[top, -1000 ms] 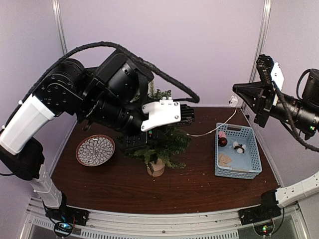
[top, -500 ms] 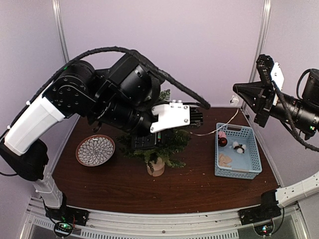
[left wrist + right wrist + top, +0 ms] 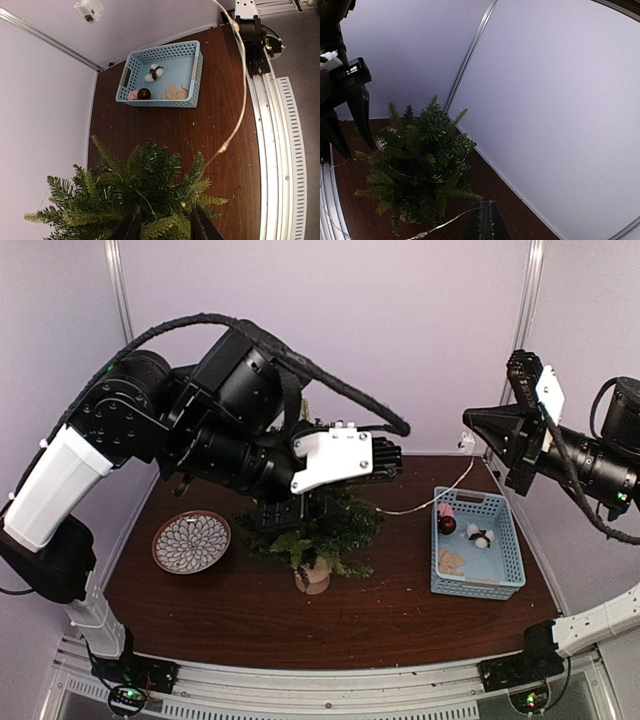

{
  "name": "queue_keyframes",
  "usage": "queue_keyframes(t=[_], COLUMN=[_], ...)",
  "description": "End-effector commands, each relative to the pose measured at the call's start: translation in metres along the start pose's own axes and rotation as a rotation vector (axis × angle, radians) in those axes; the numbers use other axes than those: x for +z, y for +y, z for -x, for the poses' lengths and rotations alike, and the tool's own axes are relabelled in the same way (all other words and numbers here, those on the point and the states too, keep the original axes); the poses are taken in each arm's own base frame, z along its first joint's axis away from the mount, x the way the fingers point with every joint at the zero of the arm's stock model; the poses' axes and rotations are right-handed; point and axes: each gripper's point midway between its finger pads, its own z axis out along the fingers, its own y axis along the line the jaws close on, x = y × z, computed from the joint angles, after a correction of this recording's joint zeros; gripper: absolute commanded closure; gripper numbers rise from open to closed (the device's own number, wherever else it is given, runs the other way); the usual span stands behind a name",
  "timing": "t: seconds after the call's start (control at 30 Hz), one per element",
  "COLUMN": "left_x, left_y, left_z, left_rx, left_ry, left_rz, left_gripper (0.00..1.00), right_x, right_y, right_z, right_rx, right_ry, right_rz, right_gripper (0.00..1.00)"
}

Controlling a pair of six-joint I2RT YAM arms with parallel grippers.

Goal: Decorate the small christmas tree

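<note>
Overhead, the left gripper [image 3: 165,222] hangs parted atop the small christmas tree [image 3: 135,187]; the right gripper [image 3: 486,217], raised clear, pinches the wire [image 3: 222,148].

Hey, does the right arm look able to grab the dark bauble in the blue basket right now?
Probably not yet. The basket lies open with nothing over the bauble, but the right gripper looks shut on the light string running to the tree.

The small christmas tree [image 3: 318,537] — top hidden behind left arm [image 3: 235,430].

Small christmas tree [image 3: 345,527] between plate [image 3: 191,541] and basket [image 3: 476,587]
</note>
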Motion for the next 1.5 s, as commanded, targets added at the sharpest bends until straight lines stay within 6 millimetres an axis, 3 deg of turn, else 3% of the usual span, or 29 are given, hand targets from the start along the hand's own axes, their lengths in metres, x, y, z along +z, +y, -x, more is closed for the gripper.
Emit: queue_keyframes(t=[0.0,0.2,0.57,0.73,0.9,1.13,1.47], left_x=[-0.024,-0.019,0.003,0.001,-0.013,-0.032,-0.013], left_y=[-0.004,0.002,0.006,0.002,0.010,0.007,-0.002], left_z=[0.015,0.030,0.041,0.034,0.023,0.016,0.032], left_rx=[0.016,0.033,0.063,0.076,0.058,0.032,0.055], left_ry=[-0.087,-0.133,-0.128,-0.111,-0.091,-0.113,-0.140], left_rz=[-0.021,0.008,0.038,0.021,0.064,0.045,-0.006], left_gripper=[0.64,0.70,0.83,0.83,0.75,0.74,0.77], right_x=[-0.002,-0.003,-0.004,-0.004,-0.003,-0.002,-0.003], right_y=[-0.009,-0.011,-0.013,-0.013,-0.012,-0.010,-0.012], right_z=[0.008,0.009,0.008,0.007,0.005,0.006,0.008], right_rx=[0.004,0.007,0.005,0.001,0.002,0.005,0.014], right_ry=[-0.018,-0.021,-0.016,-0.012,-0.010,-0.011,-0.013], right_rz=[-0.030,-0.035,-0.044,-0.046,-0.043,-0.039,-0.040], right_gripper=[1.00,1.00,1.00,1.00,1.00,1.00,1.00])
